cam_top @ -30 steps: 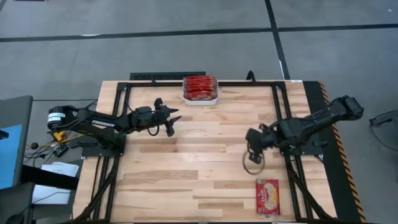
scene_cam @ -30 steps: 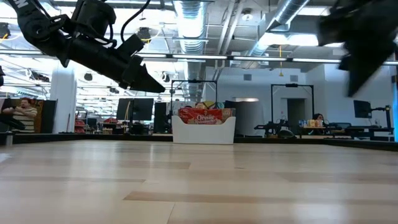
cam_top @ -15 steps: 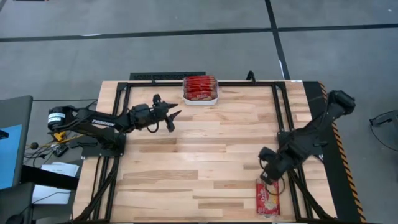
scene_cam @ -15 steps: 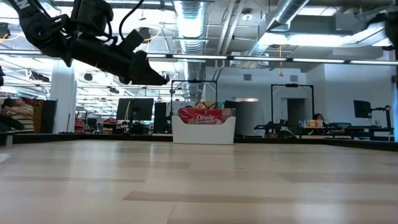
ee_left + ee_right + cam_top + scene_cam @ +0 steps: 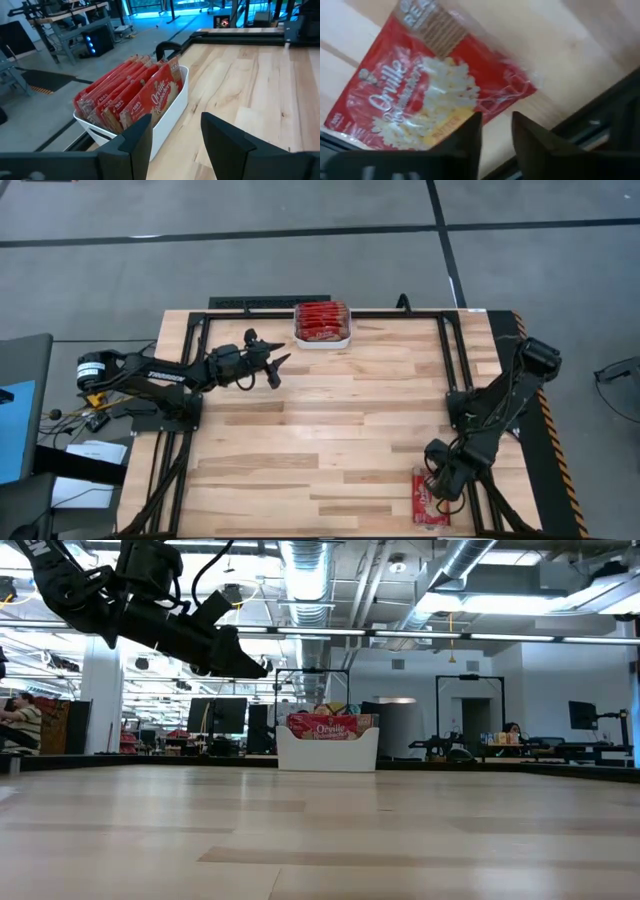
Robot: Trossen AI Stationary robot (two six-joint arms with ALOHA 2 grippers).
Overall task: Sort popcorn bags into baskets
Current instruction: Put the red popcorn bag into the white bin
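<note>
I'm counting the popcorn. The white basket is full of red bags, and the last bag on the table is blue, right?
Not blue. The last bag on the table is red, like the ones in the white basket. The right wrist view shows its red face up close, and the high view shows it under the right tool.

We see the left gripper [image 5: 276, 367] held high over the table's far side, fingers parted; the right gripper [image 5: 441, 490] reaches down near the front edge, fingers slightly apart.
</note>
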